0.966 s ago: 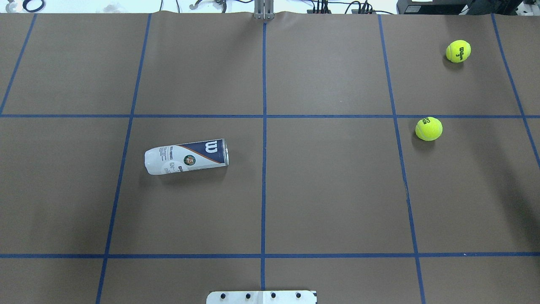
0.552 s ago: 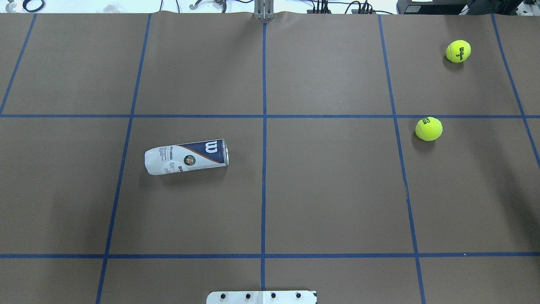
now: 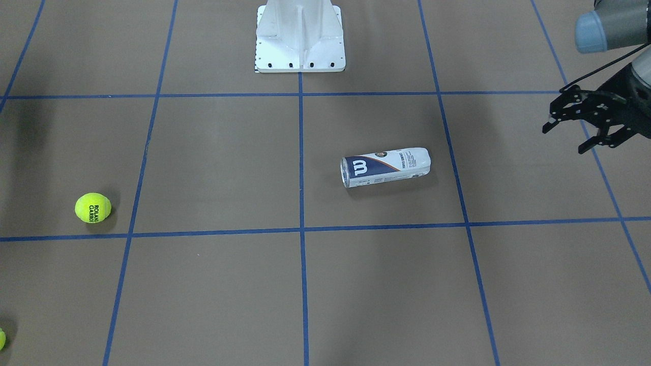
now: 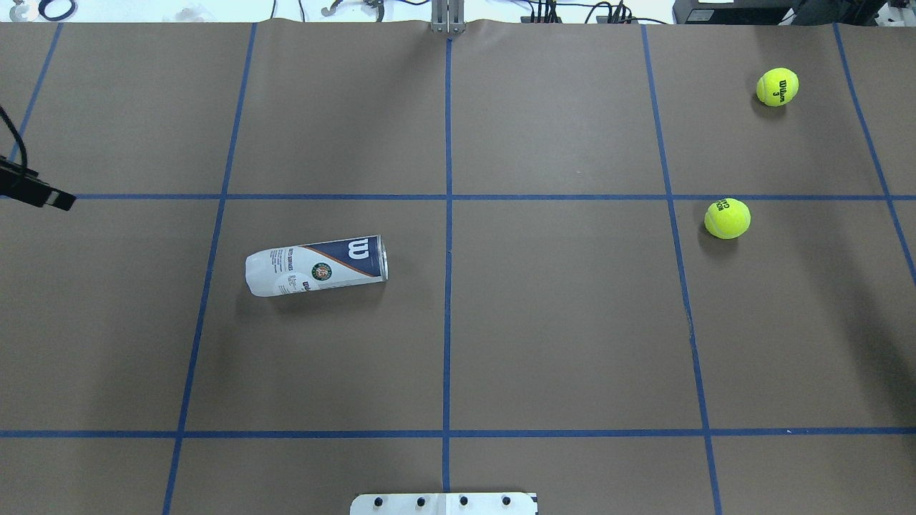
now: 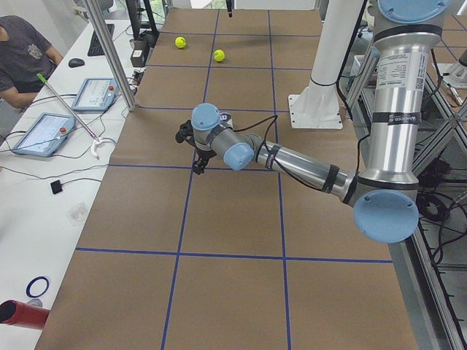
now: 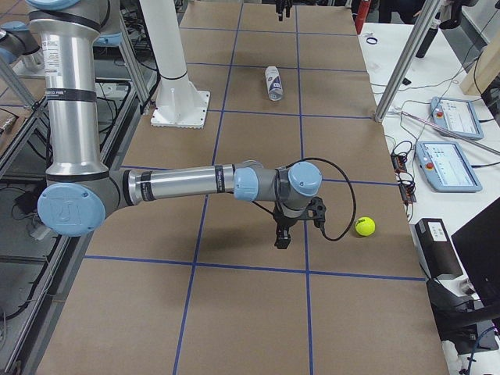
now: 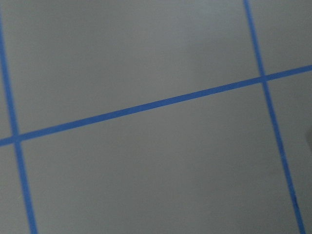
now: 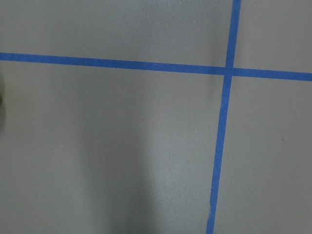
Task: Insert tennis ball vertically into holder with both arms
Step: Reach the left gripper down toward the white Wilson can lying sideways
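The tennis ball [image 4: 727, 218] with black ROLAND GARROS print [image 3: 93, 207] rests on the brown mat on the robot's right side. The holder [image 4: 316, 266] lies on its side left of centre, with its silver rim toward the middle line [image 3: 385, 166]. My left gripper [image 3: 563, 140] is open and empty, above the mat well to the left of the holder. Only one fingertip [image 4: 43, 194] shows in the overhead view. My right gripper [image 6: 282, 237] shows in the exterior right view, pointing down, a short way from the ball [image 6: 364, 226]. It is open.
A second yellow-green ball [image 4: 778, 86] lies at the far right corner. The white pedestal base [image 3: 300, 35] stands at the robot's edge of the table. Blue tape lines mark a grid. Tablets and cables lie on the white benches [image 5: 44, 131] beyond the mat.
The left gripper's fingertip has come into the overhead view at the left edge. The ball and the holder have not moved.
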Motion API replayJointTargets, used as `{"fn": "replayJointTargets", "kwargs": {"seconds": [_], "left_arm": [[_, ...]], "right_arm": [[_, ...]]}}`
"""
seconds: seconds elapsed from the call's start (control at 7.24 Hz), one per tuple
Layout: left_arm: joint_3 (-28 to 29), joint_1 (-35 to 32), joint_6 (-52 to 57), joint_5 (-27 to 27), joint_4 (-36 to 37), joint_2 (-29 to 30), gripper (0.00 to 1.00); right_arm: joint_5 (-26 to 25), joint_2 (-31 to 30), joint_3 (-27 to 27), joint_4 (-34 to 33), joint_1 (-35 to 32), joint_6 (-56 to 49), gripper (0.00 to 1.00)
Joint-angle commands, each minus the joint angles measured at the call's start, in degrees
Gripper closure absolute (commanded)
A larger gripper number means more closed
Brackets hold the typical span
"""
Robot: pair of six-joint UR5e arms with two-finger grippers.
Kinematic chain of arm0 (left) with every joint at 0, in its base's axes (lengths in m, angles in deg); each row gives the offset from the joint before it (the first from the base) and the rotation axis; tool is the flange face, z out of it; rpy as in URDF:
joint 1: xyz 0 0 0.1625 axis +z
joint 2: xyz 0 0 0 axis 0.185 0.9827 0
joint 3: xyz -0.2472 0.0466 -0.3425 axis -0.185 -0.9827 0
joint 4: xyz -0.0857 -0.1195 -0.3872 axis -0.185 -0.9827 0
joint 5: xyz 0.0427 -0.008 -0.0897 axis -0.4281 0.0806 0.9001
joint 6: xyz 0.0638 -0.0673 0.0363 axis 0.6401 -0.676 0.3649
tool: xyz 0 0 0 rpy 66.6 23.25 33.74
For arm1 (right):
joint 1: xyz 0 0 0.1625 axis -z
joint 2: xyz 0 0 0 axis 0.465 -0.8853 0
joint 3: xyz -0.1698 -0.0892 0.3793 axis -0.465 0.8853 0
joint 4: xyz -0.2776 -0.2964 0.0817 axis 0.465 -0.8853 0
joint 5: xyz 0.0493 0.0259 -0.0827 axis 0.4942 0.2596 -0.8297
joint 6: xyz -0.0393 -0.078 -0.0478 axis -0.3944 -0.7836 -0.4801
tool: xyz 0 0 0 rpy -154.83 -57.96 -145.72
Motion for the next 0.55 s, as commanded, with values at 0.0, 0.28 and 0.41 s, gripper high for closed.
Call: {"fn": "replayJointTargets", "kwargs": {"seconds": [0.0, 0.28, 0.41], "left_arm": [[0.3, 9.0, -1.1, -5.0, 1.3, 12.0, 0.0], [0.4, 14.0, -1.2, -13.5, 2.1, 16.0, 0.0], [0.5, 15.6, -2.2, -14.4, 3.4, 17.6, 0.01]], "right_arm": [[0.5, 0.2, 0.1, 0.0, 0.3, 0.0, 0.0], [0.5, 0.3, 0.2, 0.1, 0.4, 0.1, 0.0], [0.5, 0.3, 0.1, 0.1, 0.4, 0.1, 0.0]]}}
